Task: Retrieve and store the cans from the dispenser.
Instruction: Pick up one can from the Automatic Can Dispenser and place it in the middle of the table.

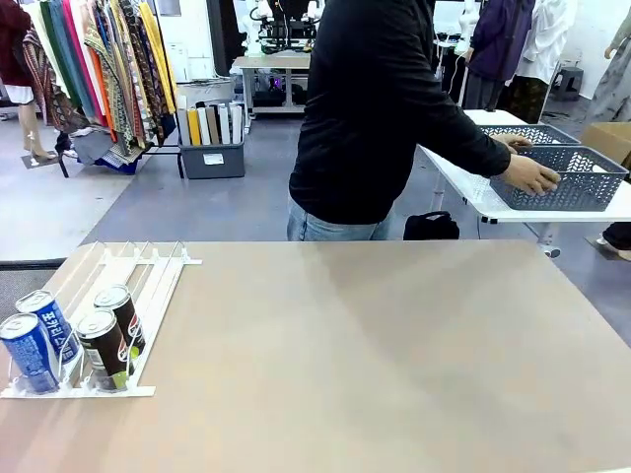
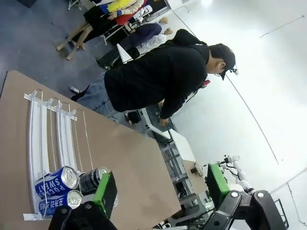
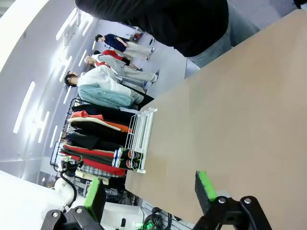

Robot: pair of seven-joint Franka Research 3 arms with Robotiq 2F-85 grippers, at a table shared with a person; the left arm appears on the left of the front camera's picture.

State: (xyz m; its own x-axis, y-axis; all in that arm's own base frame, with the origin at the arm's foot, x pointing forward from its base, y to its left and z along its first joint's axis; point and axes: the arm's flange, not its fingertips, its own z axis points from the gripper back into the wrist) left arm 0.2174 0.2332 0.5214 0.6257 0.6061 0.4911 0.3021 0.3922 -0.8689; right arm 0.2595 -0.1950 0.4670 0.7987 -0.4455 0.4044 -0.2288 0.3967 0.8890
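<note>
The dispenser (image 1: 138, 271) lies at the table's left edge. At its front stops stand two blue cans (image 1: 30, 350) and two dark cans (image 1: 104, 347). In the left wrist view my left gripper (image 2: 160, 184) is open and holds nothing. It hangs above and apart from the dispenser (image 2: 41, 129), where the blue cans (image 2: 56, 181) and a dark can (image 2: 93, 179) show beside its left finger. My right gripper (image 3: 149, 191) is also open and holds nothing. It is over bare tabletop, far from the dispenser (image 3: 141, 139) and the cans (image 3: 125, 158).
A person (image 1: 365, 108) in black stands at the far side, turned right, with a hand (image 1: 532, 175) on a grey-blue lattice basket (image 1: 562, 182) on a white side table. The wide tan table (image 1: 375, 355) is bare right of the dispenser.
</note>
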